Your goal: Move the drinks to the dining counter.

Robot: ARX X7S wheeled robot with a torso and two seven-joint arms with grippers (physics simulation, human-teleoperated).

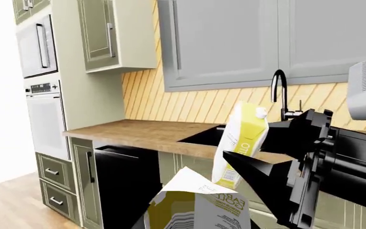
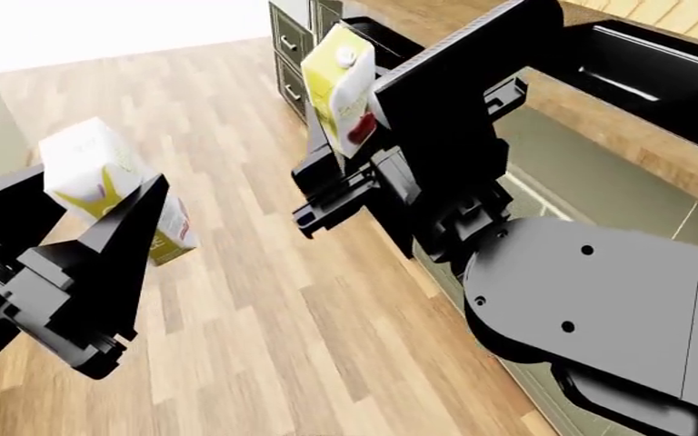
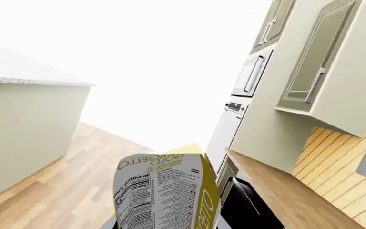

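Note:
Two yellow-and-white juice cartons are held up in the air over the floor. My left gripper (image 2: 94,204) is shut on one carton (image 2: 106,182), which fills the lower edge of the left wrist view (image 1: 199,205). My right gripper (image 2: 346,127) is shut on the other carton (image 2: 339,82). That carton also shows close up in the right wrist view (image 3: 167,191) and, with the right gripper (image 1: 259,152), in the left wrist view (image 1: 241,140). The dining counter (image 3: 24,78), white with grey speckles, stands across the floor. No cup is in view.
The brown wood worktop (image 1: 138,133) with a black sink (image 1: 208,136) and faucet (image 1: 279,93) runs along the wall on my right. A black dishwasher front (image 1: 126,181), a wall oven (image 1: 43,114) and green drawers (image 2: 291,54) stand beside it. Wood floor (image 2: 252,300) lies below.

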